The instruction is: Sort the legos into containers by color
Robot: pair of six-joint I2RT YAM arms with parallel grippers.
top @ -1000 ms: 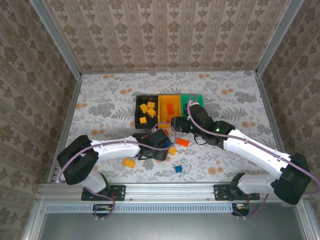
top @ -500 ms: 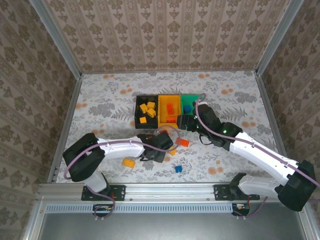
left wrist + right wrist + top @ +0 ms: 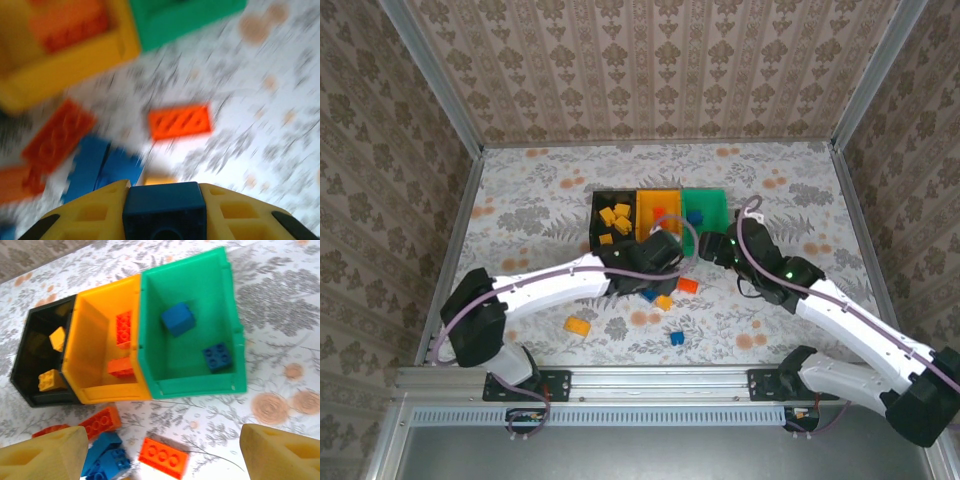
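A blue lego (image 3: 165, 215) sits pinched tight in the left jaws, squeezed between two yellow fingers (image 3: 95, 220), and it hangs above the tabletop (image 3: 280, 150) just in front of the containers (image 3: 658, 192). Below it, all rather blurred, lie a red-orange brick (image 3: 180, 121), a pair of blue bricks (image 3: 102, 165) side by side, and a second red-orange brick (image 3: 57, 135) to their left. The orange-yellow bin (image 3: 65, 65) and the green bin (image 3: 185, 20) sit just beyond them. From overhead, the left arm (image 3: 550, 285) stretches across to the near edge of the bin row, its wrist right in front of the orange-yellow bin. Now into the bins from the right wrist: the green bin carries a blue cube (image 3: 178, 318) toward the back and a darker blue piece (image 3: 218, 356) by its front right corner. The orange-yellow bin carries two red-orange pieces (image 3: 124, 329). The black bin (image 3: 27, 360) carries yellow-orange pieces (image 3: 50, 380). The right jaws stand wide with nothing between them, their fingertips (image 3: 45, 455) at the two lower corners of that view, above the loose bricks in front of the green bin. Further out on the tabletop, a lone yellow-orange brick (image 3: 577, 325) lies off to the left, and a small blue brick (image 3: 676, 339) lies nearest the arm bases.
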